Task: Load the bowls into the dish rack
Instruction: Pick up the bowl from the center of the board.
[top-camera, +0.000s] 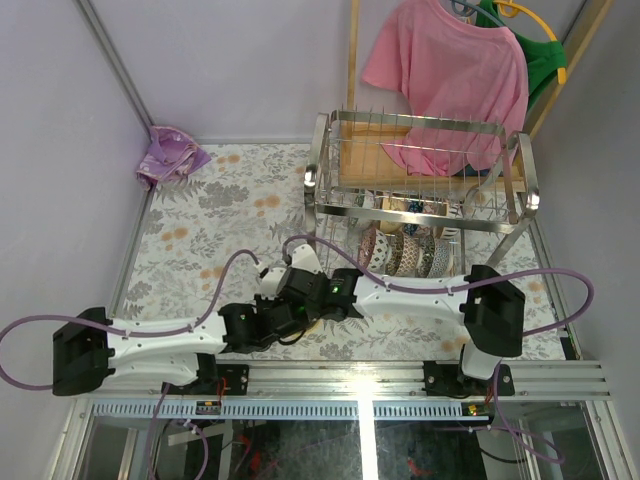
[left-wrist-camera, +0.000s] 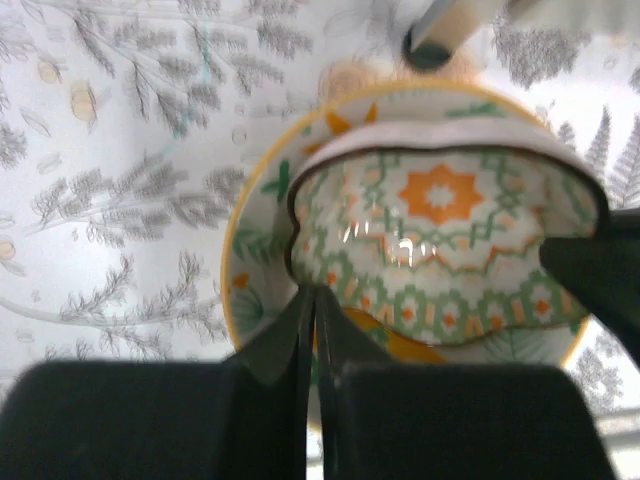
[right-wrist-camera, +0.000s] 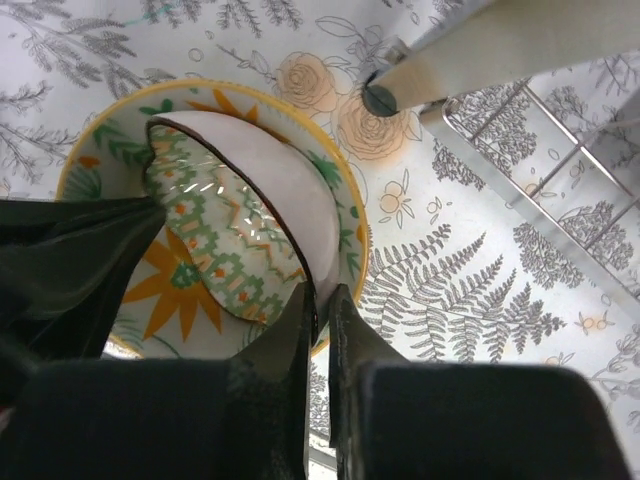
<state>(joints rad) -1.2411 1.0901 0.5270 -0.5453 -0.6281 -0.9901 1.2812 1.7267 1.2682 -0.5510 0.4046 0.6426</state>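
A small bowl (left-wrist-camera: 440, 230) (right-wrist-camera: 230, 240) with a green and orange pattern and a dark scalloped rim stands tilted inside a larger yellow-rimmed bowl (left-wrist-camera: 255, 230) (right-wrist-camera: 110, 130) on the floral tablecloth. My left gripper (left-wrist-camera: 315, 295) (top-camera: 280, 305) is shut on the small bowl's rim at one side. At the opposite side my right gripper (right-wrist-camera: 322, 295) (top-camera: 298, 280) is shut on that same rim, with the white wall between its fingers. The dish rack (top-camera: 420, 170) stands just behind, its wire floor (right-wrist-camera: 540, 170) close to the bowls. In the top view the arms hide both bowls.
Several patterned bowls (top-camera: 400, 250) stand upright in the rack's lower tier. A rack post (right-wrist-camera: 480, 50) (left-wrist-camera: 440, 30) ends beside the yellow-rimmed bowl. A pink shirt (top-camera: 450, 70) hangs over the rack from a wooden-framed stand (top-camera: 352, 60). A purple cloth (top-camera: 170, 155) lies at the back left.
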